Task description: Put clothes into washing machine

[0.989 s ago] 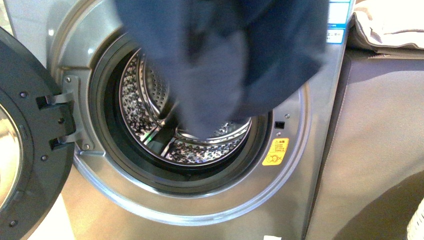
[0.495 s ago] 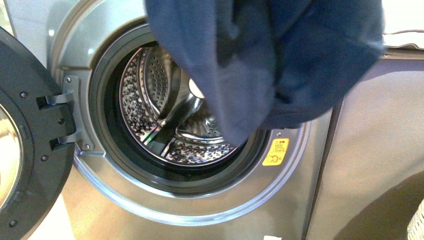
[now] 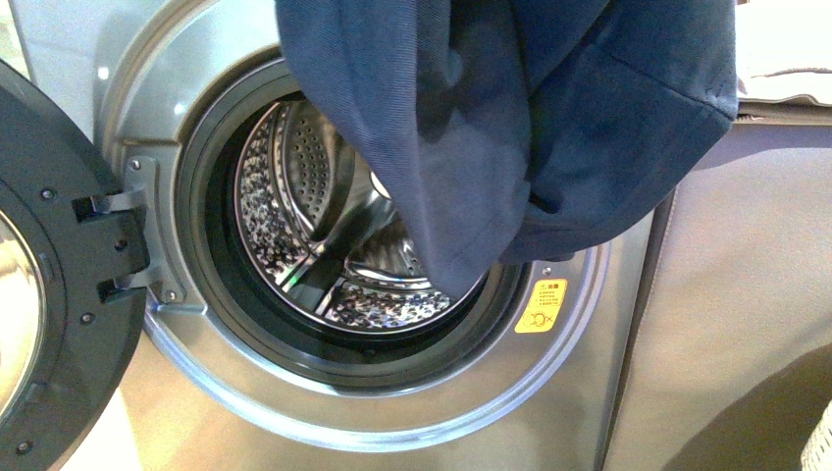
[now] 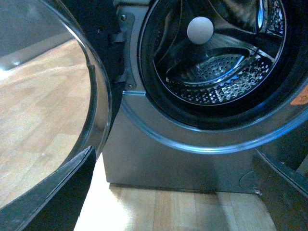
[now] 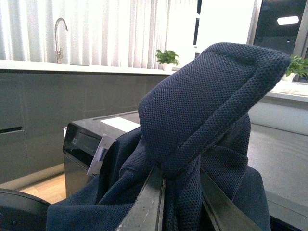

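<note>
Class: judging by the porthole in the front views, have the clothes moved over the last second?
Yes. The clothes have shifted right across the porthole: more of the drum is uncovered, and fabric now reaches past the washing machine's right edge.

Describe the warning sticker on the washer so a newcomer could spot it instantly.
Start with the silver-grey washing machine filling the front view and its round open porthole. Just off the porthole's lower right edge, below the hanging navy garment, sits the sticker. It is the only bright yellow patch on the machine's grey front.
</note>
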You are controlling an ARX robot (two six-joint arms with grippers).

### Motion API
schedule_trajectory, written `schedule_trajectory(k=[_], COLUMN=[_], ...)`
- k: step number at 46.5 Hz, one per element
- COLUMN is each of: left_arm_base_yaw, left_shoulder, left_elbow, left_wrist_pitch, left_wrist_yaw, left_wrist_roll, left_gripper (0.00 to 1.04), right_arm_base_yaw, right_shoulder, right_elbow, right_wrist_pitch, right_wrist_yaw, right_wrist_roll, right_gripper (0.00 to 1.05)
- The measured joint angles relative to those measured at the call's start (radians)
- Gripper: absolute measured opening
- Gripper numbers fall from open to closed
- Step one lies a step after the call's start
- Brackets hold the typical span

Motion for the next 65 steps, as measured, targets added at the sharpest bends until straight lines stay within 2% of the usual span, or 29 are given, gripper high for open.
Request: schedule_trajectory(k=[1,5,10,14,19,23,31,42,57,65], left_arm_base_yaw=[0.013,0.143,0.307,0.397,0.428,0.372,0.15,-0.085,-0.271,-0.313], left_shoulder=[0.002,0.048,0.138,0.243,0.373,0.476,0.578,0.793,1.036,1.203], left_elbow=[-0.001,0.0,0.005,0.035,0.12,0.242,0.433,0.646,0.864,1.032], left_wrist_pitch=[0.007,0.13,0.265,0.381,0.491,0.531,0.514,0.477,0.499,0.477], left_wrist_yaw=[0.034,0.328,0.549,0.643,0.666,0.633,0.566,0.573,0.431,0.379], left_wrist_roll=[-0.013,-0.126,-0.209,-0.238,-0.246,-0.236,-0.16,-0.075,-0.014,0.002], left_gripper=[0.98,0.98,0.98,0.98,0.98,0.98,0.98,0.98,0.98,0.98], right_arm_base_yaw=[0.0,0.0,0.0,0.0,0.0,0.0,0.0,0.0,0.0,0.0], right_shoulder=[0.0,0.0,0.0,-0.001,-0.001,-0.001,-0.001,-0.001,-0.001,-0.001], right_elbow=[0.0,0.0,-0.001,-0.001,-0.001,-0.001,-0.001,-0.001,-0.001,-0.001], right_wrist_pitch=[0.0,0.0,0.0,0.0,0.0,0.0,0.0,0.0,0.0,0.0], right_wrist_yaw=[0.0,0.0,-0.001,0.0,-0.001,-0.001,-0.001,0.0,-0.001,-0.001], right_wrist_roll=[0.0,0.0,0.0,0.0,0.0,0.0,0.0,0.0,0.0,0.0], right_gripper=[0.09,0.09,0.09,0.09,0.09,0.09,0.09,0.09,0.09,0.09])
